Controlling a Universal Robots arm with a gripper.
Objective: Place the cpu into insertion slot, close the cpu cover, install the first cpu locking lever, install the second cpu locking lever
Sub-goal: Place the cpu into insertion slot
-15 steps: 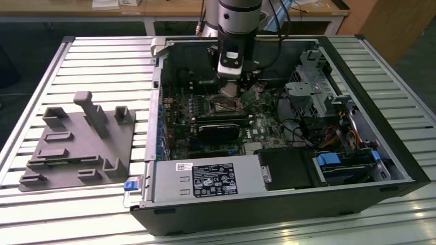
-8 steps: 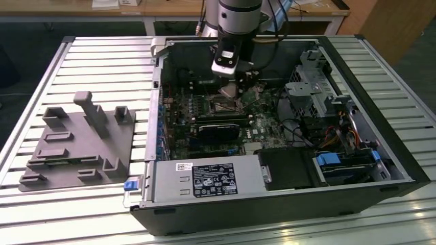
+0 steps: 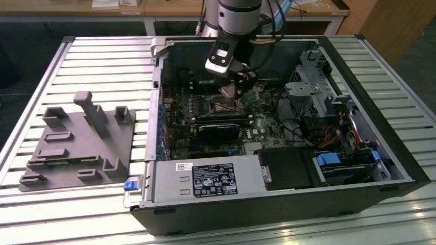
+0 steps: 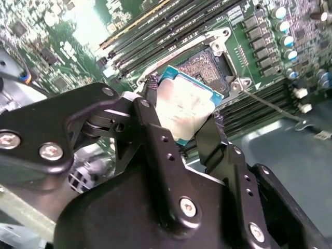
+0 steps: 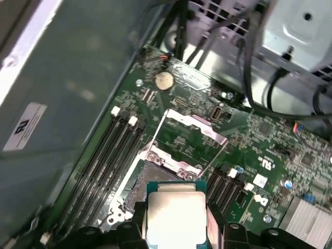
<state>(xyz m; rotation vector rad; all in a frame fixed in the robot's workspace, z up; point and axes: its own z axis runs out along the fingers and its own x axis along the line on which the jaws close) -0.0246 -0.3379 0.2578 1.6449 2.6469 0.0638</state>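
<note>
Silver-beige flat square cpu is facing the wrist cameras; your black end effector is clamping its edges near the dark square insertion slot, silver cpu cover raised.

In the second wrist view the black fingers of the gripper cover two edges of the cpu they clamp. The cpu hides a corner of the insertion slot. In the first wrist view the cpu runs off the picture's edge (the fingers too). In the exterior view the arm is cut off at the top.
</note>
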